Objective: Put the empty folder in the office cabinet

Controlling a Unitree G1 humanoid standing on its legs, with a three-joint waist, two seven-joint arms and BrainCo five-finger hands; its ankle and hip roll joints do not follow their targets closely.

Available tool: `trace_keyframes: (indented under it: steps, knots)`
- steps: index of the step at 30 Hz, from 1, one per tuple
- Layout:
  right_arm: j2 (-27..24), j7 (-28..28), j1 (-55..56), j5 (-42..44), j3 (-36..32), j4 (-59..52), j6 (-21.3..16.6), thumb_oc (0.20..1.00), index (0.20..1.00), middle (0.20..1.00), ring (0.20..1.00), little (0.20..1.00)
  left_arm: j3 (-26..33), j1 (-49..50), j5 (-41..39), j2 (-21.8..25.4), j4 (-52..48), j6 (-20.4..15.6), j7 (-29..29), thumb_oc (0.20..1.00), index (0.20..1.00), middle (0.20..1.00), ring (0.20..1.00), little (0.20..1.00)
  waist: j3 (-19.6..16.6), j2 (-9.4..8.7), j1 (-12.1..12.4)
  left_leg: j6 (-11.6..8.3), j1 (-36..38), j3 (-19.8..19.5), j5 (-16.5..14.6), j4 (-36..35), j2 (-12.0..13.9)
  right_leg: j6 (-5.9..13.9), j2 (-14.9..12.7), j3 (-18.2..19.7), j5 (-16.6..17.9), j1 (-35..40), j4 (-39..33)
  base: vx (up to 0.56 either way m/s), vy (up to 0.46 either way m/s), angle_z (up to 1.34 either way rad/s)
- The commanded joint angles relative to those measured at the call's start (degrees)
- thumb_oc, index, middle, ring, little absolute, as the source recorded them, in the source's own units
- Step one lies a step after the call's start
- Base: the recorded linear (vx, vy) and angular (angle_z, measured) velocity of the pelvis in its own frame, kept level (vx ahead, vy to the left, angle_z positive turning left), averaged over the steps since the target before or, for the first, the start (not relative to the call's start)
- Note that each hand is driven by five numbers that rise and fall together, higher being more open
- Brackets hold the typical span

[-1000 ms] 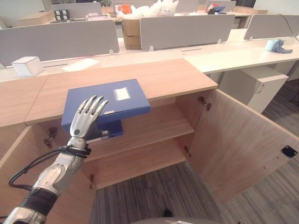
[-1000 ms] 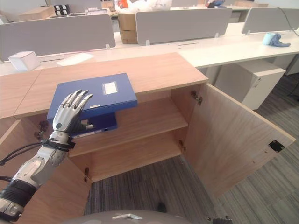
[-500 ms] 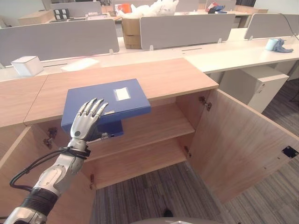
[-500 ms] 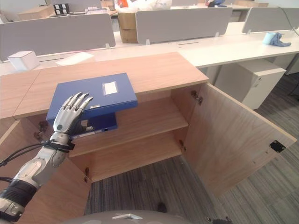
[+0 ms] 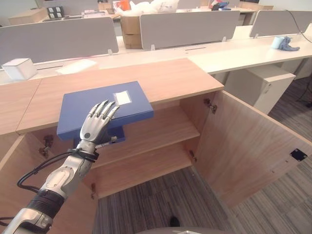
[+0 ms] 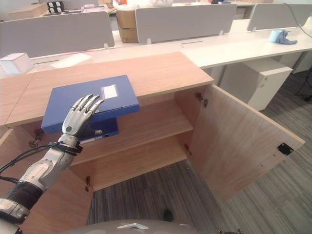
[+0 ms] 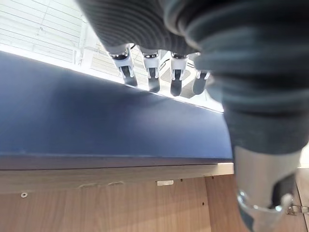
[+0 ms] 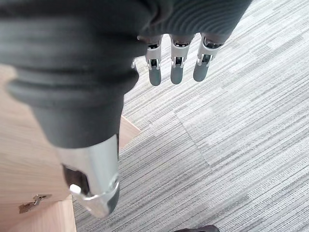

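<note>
Fingers [image 5: 103,111] of the left hand [image 5: 95,126] are straight and spread, held just above the top cover of the blue folder [image 5: 87,105], near its front edge; they do not curl around it. In the left wrist view the dark fingertips [image 7: 152,83] reach over the folder's edge while the thumb stays below, beside the wood. The folder lies flat on the wooden worktop [image 5: 165,78] of the cabinet, with its front part hanging over the worktop's edge, above the open cabinet. A small white label [image 5: 122,97] sits on its cover. Under the folder, on the upper shelf [image 5: 156,129] inside the cabinet, a second blue object [image 6: 105,129] is partly seen, just behind the hand. The cabinet door [image 5: 248,151] on the right side stands wide open over the grey carpet floor [image 5: 161,204]. The right hand [image 8: 176,67] hangs over the carpet with its fingers straight and relaxed, holding nothing. Farther behind is a white worktop [image 5: 243,48] with grey divider panels [image 5: 190,27], and a small white box [image 5: 18,68] stands at the far left.
</note>
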Motion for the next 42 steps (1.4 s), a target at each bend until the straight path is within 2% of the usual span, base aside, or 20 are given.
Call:
trace_keyframes:
  steps: [1, 23, 31, 32, 33, 34, 35, 36, 37, 42]
  knots:
    - [-2.13, -1.18, -3.43, 0.59, 1.91, 2.60, -1.52, 1.000, 1.000, 1.000, 1.000, 1.000, 0.30, -8.80, 0.91, 1.43, 2.73, 0.35, 1.74, 1.000, 1.000, 1.000, 1.000, 1.000, 1.00, -0.49, -0.73, -1.21, 1.05, -0.96, -6.98, 0.04, 0.67, 6.47, -3.49, 0.44, -4.39, 2.28, 0.12, 0.01, -0.004, -0.06]
    - [-2.81, -1.38, -3.17, 3.85, 0.95, 1.36, -2.33, 1.000, 1.000, 1.000, 1.000, 1.000, -5.45, -16.45, 2.20, 2.16, 8.46, 1.15, 1.48, 1.000, 1.000, 1.000, 1.000, 1.000, 0.85, -0.85, -1.73, -1.16, 0.87, 0.22, -6.91, 0.04, 0.46, 6.89, -3.39, 0.76, -3.75, 1.85, 0.12, 0.00, 0.000, -0.01]
    - [-2.78, -1.59, -2.95, 4.30, 0.64, 1.44, -2.41, 1.000, 1.000, 1.000, 1.000, 1.000, -5.63, -15.97, 1.13, 1.19, 11.27, 1.86, 0.94, 1.000, 1.000, 1.000, 1.000, 1.000, 0.93, -0.87, -1.95, -1.11, 0.89, 0.87, -6.86, 0.04, 0.34, 7.05, -3.48, 1.02, -3.42, 1.57, 0.12, -0.01, 0.010, -0.04]
    - [-2.79, -1.62, -2.96, 4.37, 0.57, 1.37, -2.41, 1.000, 1.000, 1.000, 1.000, 1.000, -5.61, -15.83, 0.93, 1.04, 11.64, 1.95, 0.73, 0.859, 0.859, 0.859, 0.859, 0.859, 0.92, -0.86, -1.95, -1.10, 0.87, 0.88, -6.87, 0.04, 0.30, 7.06, -3.48, 1.08, -3.40, 1.53, 0.12, -0.01, 0.010, -0.03]
    - [-2.80, -1.63, -2.94, 4.42, 0.52, 1.33, -2.40, 1.000, 1.000, 1.000, 1.000, 1.000, -5.64, -15.67, 0.80, 0.82, 12.05, 2.02, 0.67, 0.777, 0.777, 0.777, 0.777, 0.777, 0.92, -0.89, -1.99, -1.10, 0.86, 0.95, -6.86, 0.04, 0.28, 7.07, -3.49, 1.06, -3.38, 1.46, 0.12, -0.01, 0.011, -0.03]
    - [-2.82, -1.65, -2.91, 4.55, 0.46, 1.23, -2.45, 1.000, 1.000, 1.000, 1.000, 1.000, -5.72, -15.65, 0.60, 0.51, 12.77, 2.10, 0.63, 0.580, 0.580, 0.580, 0.580, 0.580, 0.91, -0.91, -2.02, -1.11, 0.86, 0.98, -6.83, 0.04, 0.26, 7.09, -3.52, 1.03, -3.33, 1.40, 0.12, 0.00, 0.000, 0.00]
    - [-2.81, -1.71, -2.88, 4.70, 0.40, 1.15, -2.48, 1.000, 1.000, 1.000, 1.000, 1.000, -5.81, -15.64, 0.35, 0.26, 13.34, 2.15, 0.59, 0.467, 0.467, 0.467, 0.467, 0.467, 0.92, -0.92, -2.05, -1.11, 0.82, 1.00, -6.81, 0.04, 0.27, 7.11, -3.57, 1.05, -3.32, 1.34, 0.12, 0.00, 0.000, 0.00]
    - [-2.84, -1.80, -2.93, 4.98, 0.26, 1.06, -2.55, 1.000, 1.000, 1.000, 1.000, 1.000, -5.87, -15.57, 0.09, 0.06, 13.96, 2.21, 0.47, 0.467, 0.467, 0.467, 0.467, 0.467, 0.92, -0.95, -2.07, -1.11, 0.80, 0.99, -6.77, 0.04, 0.24, 7.13, -3.58, 1.02, -3.29, 1.35, 0.12, 0.00, 0.000, 0.00]
    - [-2.84, -1.79, -2.94, 5.17, 0.19, 0.90, -2.61, 1.000, 1.000, 1.000, 1.000, 1.000, -5.95, -15.59, -0.01, -0.08, 14.38, 2.28, 0.47, 0.213, 0.213, 0.213, 0.213, 0.213, 0.96, -0.96, -2.07, -1.12, 0.75, 1.03, -6.73, 0.04, 0.21, 7.15, -3.60, 1.00, -3.25, 1.33, 0.12, 0.00, 0.000, 0.00]
    - [-2.88, -1.96, -2.79, 6.02, -0.25, 0.41, -2.88, 1.000, 1.000, 1.000, 1.000, 1.000, -6.23, -15.55, -0.24, -0.55, 15.37, 2.46, 0.28, 0.200, 0.200, 0.200, 0.200, 0.200, 1.06, -1.06, -2.13, -1.13, 0.54, 1.14, -6.64, 0.04, 0.16, 7.26, -3.68, 0.97, -3.13, 1.18, 0.12, -0.01, 0.007, -0.04]
